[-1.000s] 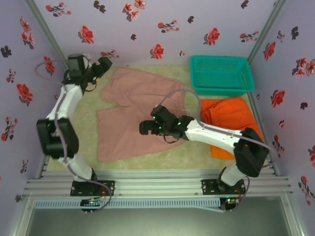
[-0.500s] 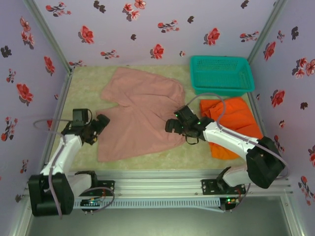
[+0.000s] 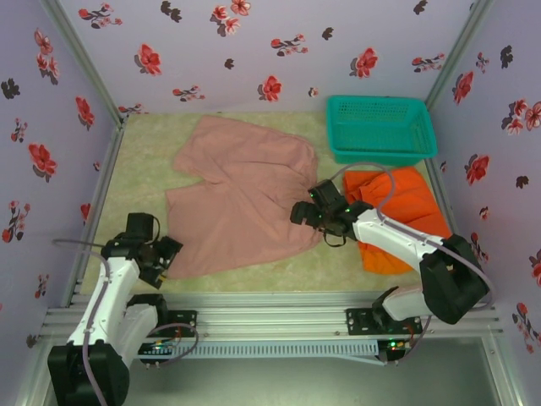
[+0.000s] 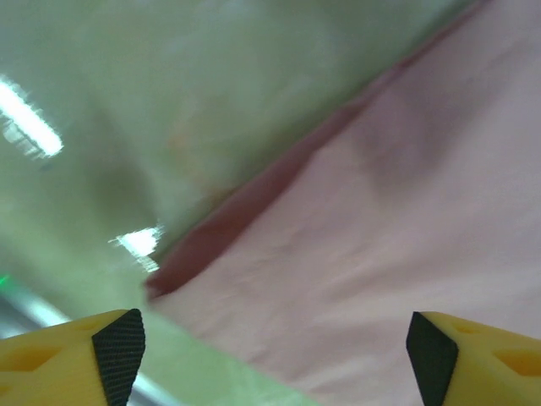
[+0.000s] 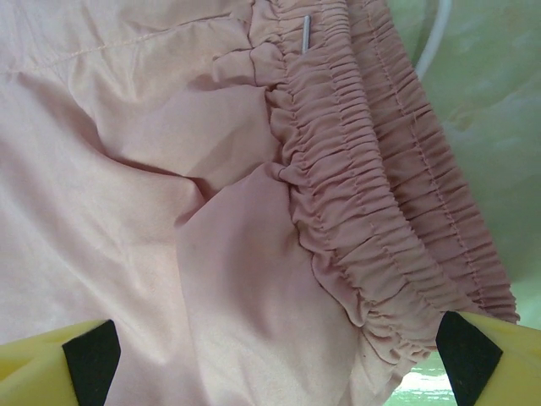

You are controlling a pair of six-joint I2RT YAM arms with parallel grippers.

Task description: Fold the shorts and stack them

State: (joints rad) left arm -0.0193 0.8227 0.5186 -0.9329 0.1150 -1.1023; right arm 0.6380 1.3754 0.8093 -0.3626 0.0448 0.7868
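l pincer [image 3: 159,256] jaws apart, nothing in them, at near-left hem corner of the pink shorts [image 3: 237,190]. r pincer [image 3: 302,213] wide open too, over the waistband [image 5: 380,211] on the right edge. pink shorts flat mid counter [image 3: 144,161], orange shorts [image 3: 401,203] just beside. i'd say grasp step before 1st fold. next: lower both, pinch cloth only.

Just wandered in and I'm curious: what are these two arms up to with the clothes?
Two robot arms are working on pink shorts spread flat on the table. The left gripper is open at the shorts' near left corner. The right gripper is open over the elastic waistband on the right side. Neither has clamped the cloth yet. Orange shorts lie folded to the right, just in front of a teal basket.
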